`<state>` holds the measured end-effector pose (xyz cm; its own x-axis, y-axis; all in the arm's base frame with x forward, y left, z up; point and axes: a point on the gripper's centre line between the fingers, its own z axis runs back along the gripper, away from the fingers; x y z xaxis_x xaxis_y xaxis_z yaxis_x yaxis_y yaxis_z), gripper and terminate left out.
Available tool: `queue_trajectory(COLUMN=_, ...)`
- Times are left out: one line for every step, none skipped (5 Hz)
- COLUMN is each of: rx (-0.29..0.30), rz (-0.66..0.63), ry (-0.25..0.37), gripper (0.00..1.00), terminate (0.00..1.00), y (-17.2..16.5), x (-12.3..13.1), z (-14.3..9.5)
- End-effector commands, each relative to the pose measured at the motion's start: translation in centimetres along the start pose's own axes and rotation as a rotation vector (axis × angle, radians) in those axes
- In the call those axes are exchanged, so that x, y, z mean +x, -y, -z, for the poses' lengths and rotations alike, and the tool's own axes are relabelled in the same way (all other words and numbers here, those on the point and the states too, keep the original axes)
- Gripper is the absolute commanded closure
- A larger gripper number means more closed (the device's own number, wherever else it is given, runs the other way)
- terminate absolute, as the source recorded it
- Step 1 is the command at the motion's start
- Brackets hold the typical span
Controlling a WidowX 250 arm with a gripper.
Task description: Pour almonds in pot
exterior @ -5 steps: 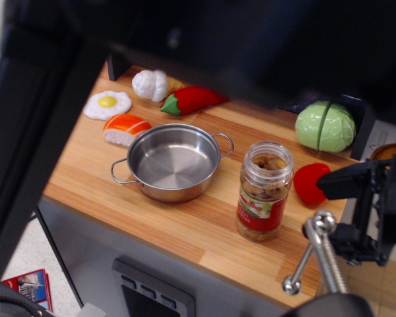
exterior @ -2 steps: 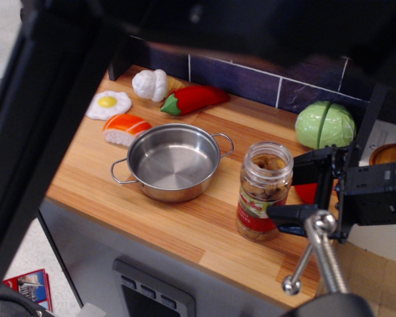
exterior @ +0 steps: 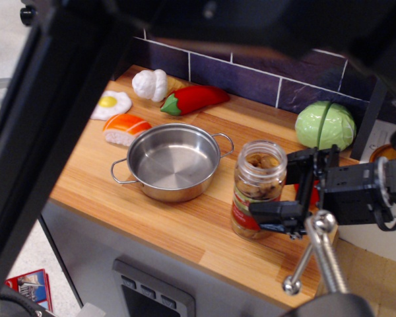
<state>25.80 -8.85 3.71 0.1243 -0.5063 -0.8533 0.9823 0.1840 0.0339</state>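
A: Where's the gripper?
B: At the jar of almonds, one finger in front of it, the other behind; whether they touch is unclear.
A: And the pot?
B: Left of the fingers, past the jar, standing empty on the counter.

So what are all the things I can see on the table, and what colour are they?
pot: one, shiny steel, empty, middle of the wooden counter.
jar of almonds: one, clear with red and green label, lid off, right of the pot.
fried egg toy: one, white and yellow, back left.
ice cream cone toy: one, white and tan, back left.
chili pepper toy: one, red with green stem, back middle.
salmon sushi toy: one, orange and white, left of the pot.
cabbage toy: one, green, back right.
clamp handle: one, silver, front right.
pincer: one, black, fingers on either side of the jar.
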Motion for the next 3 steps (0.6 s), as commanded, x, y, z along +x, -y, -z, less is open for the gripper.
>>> queue_trajectory(rx=0.013, rz=0.002, ry=0.001, gripper=0.00, terminate=0.00, y=0.0, x=-1.8, z=1.5)
queue_trajectory(rx=0.040, rz=-0.035, ry=-0.032, gripper=0.00, terminate=0.00, y=-0.3, x=-1.8, z=2.4)
queue_trajectory(rx=0.056, rz=-0.065, ry=-0.036, gripper=0.00, terminate=0.00, y=-0.4, x=-1.8, z=2.6)
